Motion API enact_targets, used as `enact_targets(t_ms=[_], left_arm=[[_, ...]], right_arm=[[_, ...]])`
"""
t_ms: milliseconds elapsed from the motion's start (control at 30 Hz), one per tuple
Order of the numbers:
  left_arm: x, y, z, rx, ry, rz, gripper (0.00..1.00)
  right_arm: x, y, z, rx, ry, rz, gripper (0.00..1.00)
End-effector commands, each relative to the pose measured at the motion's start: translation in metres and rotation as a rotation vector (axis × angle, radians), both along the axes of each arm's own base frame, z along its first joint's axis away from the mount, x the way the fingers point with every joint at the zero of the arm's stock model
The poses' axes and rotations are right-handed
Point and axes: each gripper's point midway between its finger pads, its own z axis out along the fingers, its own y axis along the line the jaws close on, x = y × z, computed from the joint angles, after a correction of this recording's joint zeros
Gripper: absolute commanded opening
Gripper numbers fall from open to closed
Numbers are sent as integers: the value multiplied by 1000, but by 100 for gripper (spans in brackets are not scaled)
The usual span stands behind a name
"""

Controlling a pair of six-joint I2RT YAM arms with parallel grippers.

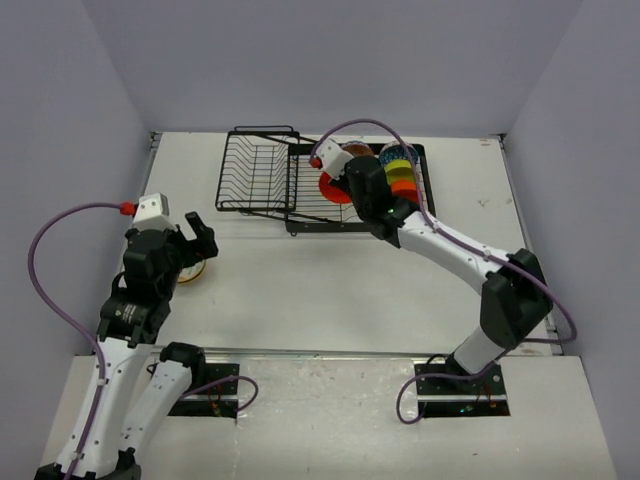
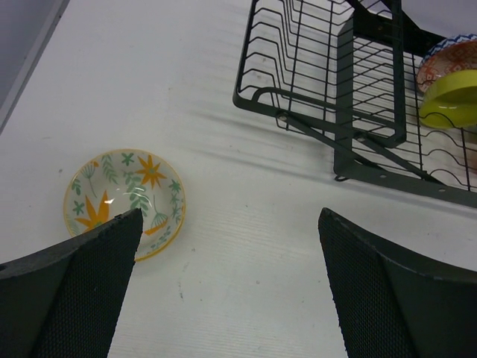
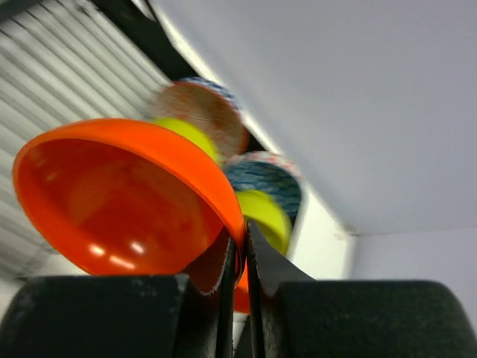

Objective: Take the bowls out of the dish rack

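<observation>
Top camera: fixed above and behind the arm bases, facing forward and down. It is far enough back to take in the whole table (image 1: pixel 330 290), the left arm (image 1: pixel 125 310), the right arm (image 1: pixel 450 250) and the dish rack (image 1: pixel 258 180) at the far side.
Left wrist camera: rides on the left arm and looks out between the wide-set fingers of the left gripper (image 2: pixel 231 216), down at the table. It is fairly near, with a flowered bowl (image 2: pixel 123 192) at lower left and the rack's near corner at upper right.
Right wrist camera: rides on the right arm and looks along the right gripper (image 3: pixel 238 235). It is so close that the orange bowl (image 3: pixel 112 201) in its pinch fills the left half; the bowls behind are blurred.
Top and left wrist share: flowered bowl, rack's basket end.
Top and right wrist share: orange bowl, row of bowls behind it.
Both wrists share: a yellow-green bowl (image 2: pixel 451 101) in the rack.
</observation>
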Motion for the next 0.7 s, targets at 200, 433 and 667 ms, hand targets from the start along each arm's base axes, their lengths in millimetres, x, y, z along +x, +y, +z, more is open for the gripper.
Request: enact_targets(t_ms=[200,433,667], left_arm=[[-20,36,31,-21,-142,190,100],[-25,38,34,-30,-165,198,100],[-24,36,34,-30,-164,185,100]], right_arm=[[-155,95,18,832,641,193,0],[-211,140,-80,658,1126,130,0],[-214,155,-123,528,1202,60,0]])
